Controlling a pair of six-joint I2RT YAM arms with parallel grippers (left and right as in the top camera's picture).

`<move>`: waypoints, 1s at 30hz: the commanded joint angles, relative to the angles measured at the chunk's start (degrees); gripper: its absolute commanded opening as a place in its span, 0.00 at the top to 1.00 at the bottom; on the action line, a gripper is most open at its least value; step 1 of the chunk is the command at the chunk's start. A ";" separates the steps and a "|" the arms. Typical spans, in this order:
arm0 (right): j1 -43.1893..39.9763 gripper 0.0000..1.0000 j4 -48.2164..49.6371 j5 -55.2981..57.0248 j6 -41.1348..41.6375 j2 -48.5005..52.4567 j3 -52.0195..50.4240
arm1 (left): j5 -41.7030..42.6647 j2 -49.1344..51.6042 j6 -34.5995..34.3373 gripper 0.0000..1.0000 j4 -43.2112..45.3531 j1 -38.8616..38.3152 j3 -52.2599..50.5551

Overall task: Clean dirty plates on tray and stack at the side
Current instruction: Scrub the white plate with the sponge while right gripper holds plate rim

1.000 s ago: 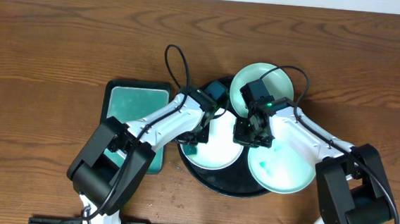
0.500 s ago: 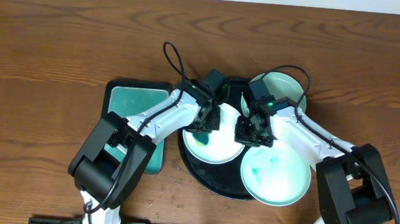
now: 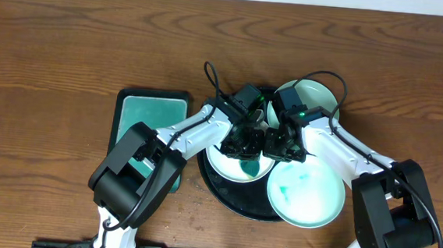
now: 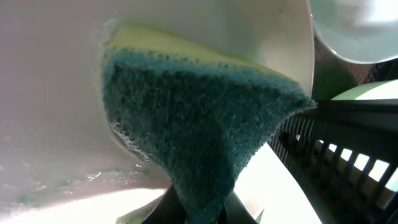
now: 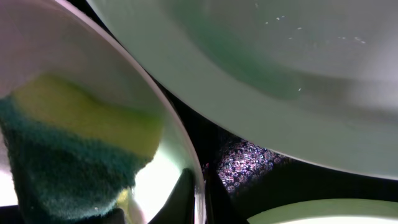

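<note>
Shifted rightward since half a second ago: left gripper (image 3: 243, 143), now over the right part of the middle plate (image 3: 229, 165) and just beside the right gripper (image 3: 277, 147), its jaws clamped on a teal-and-yellow sponge (image 4: 199, 118) pressed against the plate's inner face. Right gripper: jaws pinched narrowly on that plate's rim, over the round black tray (image 3: 228, 199). Front plate (image 3: 304, 194), teal-smeared, overhangs the tray's right rim; rear plate (image 3: 316, 95) sits at its far edge; rectangular tray with teal pad (image 3: 150, 111) lies to the left.

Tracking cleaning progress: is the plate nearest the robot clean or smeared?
Smeared: teal streaks show on the left part of the plate.
</note>
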 commanded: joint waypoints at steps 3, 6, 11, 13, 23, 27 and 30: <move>0.13 0.98 -0.15 4.33 -0.28 2.08 -0.79 | 5.99 2.08 1.01 0.89 -4.81 -2.40 -0.46; 0.13 0.98 -0.15 4.33 -0.28 2.08 -0.79 | 0.57 1.84 -1.18 0.92 -9.99 -2.27 -0.46; 0.13 0.98 -0.15 4.33 -0.28 2.08 -0.79 | -21.38 0.20 -5.22 0.92 -16.63 -2.27 -0.44; 0.13 0.98 -0.15 4.33 -0.28 2.08 -0.79 | -28.92 -0.72 -5.53 0.93 -17.79 -2.21 -0.44; 0.13 0.99 -0.31 4.33 -0.28 2.08 -0.79 | -48.83 -4.98 -5.51 0.92 -19.61 1.53 -0.39; 0.13 0.99 -0.37 4.33 -0.28 2.08 -0.79 | -45.83 -5.14 -5.49 0.92 -17.70 3.34 -0.39; 0.13 0.99 -0.37 4.33 -0.28 2.08 -0.79 | -37.62 -5.11 -3.96 0.92 -14.32 4.02 -0.39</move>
